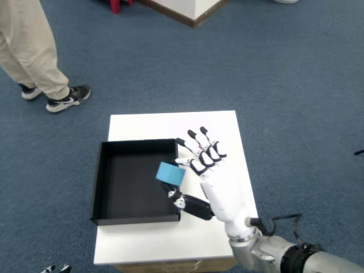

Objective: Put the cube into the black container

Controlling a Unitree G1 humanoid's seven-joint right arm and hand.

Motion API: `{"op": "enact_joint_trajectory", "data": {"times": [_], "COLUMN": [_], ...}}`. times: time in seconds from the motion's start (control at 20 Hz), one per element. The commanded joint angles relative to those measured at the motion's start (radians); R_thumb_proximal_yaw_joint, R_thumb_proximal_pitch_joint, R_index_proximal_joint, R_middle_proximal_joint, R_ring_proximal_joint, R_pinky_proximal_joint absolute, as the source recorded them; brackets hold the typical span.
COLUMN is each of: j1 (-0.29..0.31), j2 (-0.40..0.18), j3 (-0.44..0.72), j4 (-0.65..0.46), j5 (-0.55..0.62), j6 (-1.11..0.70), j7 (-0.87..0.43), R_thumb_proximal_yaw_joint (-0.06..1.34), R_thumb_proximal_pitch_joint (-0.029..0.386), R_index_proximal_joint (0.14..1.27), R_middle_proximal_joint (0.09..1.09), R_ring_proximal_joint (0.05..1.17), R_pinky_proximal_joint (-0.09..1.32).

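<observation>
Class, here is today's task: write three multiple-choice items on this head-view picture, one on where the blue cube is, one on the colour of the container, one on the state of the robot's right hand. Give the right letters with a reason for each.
1. Where is the blue cube?
A. On the carpet
B. Held up over the right edge of the container
C. At the table's far left corner

2. What colour is the container?
A. Black
B. Yellow
C. Green

3. What is the state of the right hand?
A. Open, flat on the table
B. Closed in an empty fist
C. Holding the cube

Answers:
1 B, the cube shows against the container's right wall and inside, at the fingers.
2 A, walls and floor are black on the white table.
3 C, the cube sits between thumb and fingers.
</observation>
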Motion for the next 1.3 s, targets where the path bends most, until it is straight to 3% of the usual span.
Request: {"op": "enact_joint_trajectory", "data": {"times": [0.05, 0.45, 0.85, 1.1, 1.3], "j1": [-0.051, -0.086, -0.152, -0.172, -0.192], "j2": [0.010, 0.098, 0.244, 0.256, 0.262], "j3": [-0.040, -0.044, -0.045, 0.001, 0.033], "j4": [-0.051, -0.032, 0.251, 0.320, 0.306], "j5": [0.005, 0.035, 0.081, 0.130, 0.178], "j6": [0.039, 0.084, 0.035, -0.001, 0.017], "j7": [0.014, 0.116, 0.190, 0.255, 0.303], "R_thumb_proximal_yaw_joint": [1.22, 1.22, 1.22, 1.21, 1.21], "R_thumb_proximal_pitch_joint": [0.129, 0.134, 0.142, 0.145, 0.146], "R_index_proximal_joint": [1.11, 1.11, 1.10, 1.10, 1.10], "R_middle_proximal_joint": [0.30, 0.30, 0.30, 0.31, 0.31], "R_ring_proximal_joint": [0.21, 0.20, 0.21, 0.21, 0.21], "R_pinky_proximal_joint": [0.11, 0.10, 0.12, 0.12, 0.12]}}
